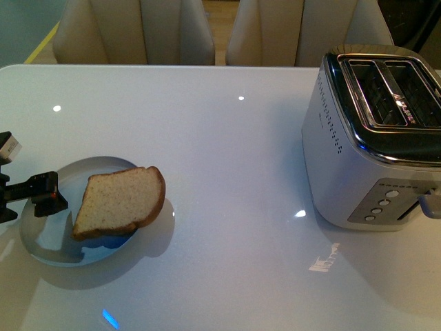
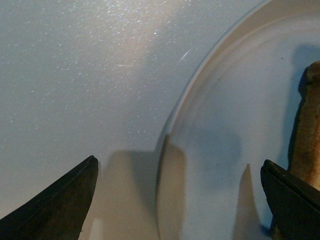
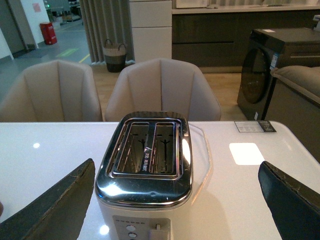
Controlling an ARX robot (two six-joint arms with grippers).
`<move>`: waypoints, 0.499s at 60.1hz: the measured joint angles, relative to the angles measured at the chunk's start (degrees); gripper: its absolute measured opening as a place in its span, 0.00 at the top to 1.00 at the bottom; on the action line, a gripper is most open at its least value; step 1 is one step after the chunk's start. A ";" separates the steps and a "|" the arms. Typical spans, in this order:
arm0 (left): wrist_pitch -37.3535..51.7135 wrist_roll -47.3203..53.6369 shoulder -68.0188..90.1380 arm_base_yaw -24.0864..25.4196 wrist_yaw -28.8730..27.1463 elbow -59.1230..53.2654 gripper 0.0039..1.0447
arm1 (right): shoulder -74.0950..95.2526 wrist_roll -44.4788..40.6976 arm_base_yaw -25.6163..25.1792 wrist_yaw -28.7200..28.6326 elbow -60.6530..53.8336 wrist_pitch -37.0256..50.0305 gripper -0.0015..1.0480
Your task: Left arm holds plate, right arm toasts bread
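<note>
A slice of brown bread (image 1: 118, 202) lies on the pale blue-white plate (image 1: 45, 238) at the table's front left, its right end hanging over the rim. My left gripper (image 1: 31, 196) is open at the plate's left edge. In the left wrist view the plate's rim (image 2: 172, 120) runs between the open fingers (image 2: 60, 205), one over the table, one over the plate by the bread's crust (image 2: 307, 135). My right gripper (image 3: 177, 200) is open, out of the front view, facing the silver two-slot toaster (image 3: 145, 165), which stands at the right (image 1: 375, 131) with empty slots.
The white glossy table (image 1: 234, 179) carries only the plate and the toaster. Beige chairs (image 1: 138, 31) stand behind its far edge. A small white smear (image 1: 324, 262) marks the table in front of the toaster.
</note>
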 joint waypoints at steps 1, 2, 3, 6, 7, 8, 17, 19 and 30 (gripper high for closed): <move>-0.20 0.09 0.00 0.00 -0.11 0.11 0.07 | 0.00 0.00 0.00 0.00 0.00 0.00 0.09; -0.28 0.24 0.02 -0.02 -0.15 0.15 0.07 | 0.00 0.00 0.00 0.00 0.00 0.00 0.09; -0.50 0.33 0.02 -0.07 -0.35 0.22 0.07 | 0.00 0.00 0.00 0.00 0.00 0.00 0.09; -0.81 0.61 0.02 -0.15 -0.57 0.35 0.07 | 0.00 0.00 0.00 0.00 0.00 0.00 0.09; -0.92 0.74 0.02 -0.20 -0.68 0.42 0.08 | 0.00 0.00 0.00 0.00 0.00 0.00 0.09; -0.94 0.79 0.02 -0.22 -0.79 0.44 0.09 | 0.00 0.00 0.00 0.00 0.00 0.00 0.09; -1.84 0.77 0.07 -0.55 -1.42 0.57 0.34 | 0.00 0.00 0.00 0.00 0.00 0.00 0.09; -2.38 0.66 0.07 -0.63 -1.46 0.63 0.42 | 0.00 0.00 0.00 0.00 0.00 0.00 0.09; -3.80 -1.33 0.07 -0.68 0.72 0.90 0.69 | 0.00 0.00 0.00 0.00 0.00 0.00 0.09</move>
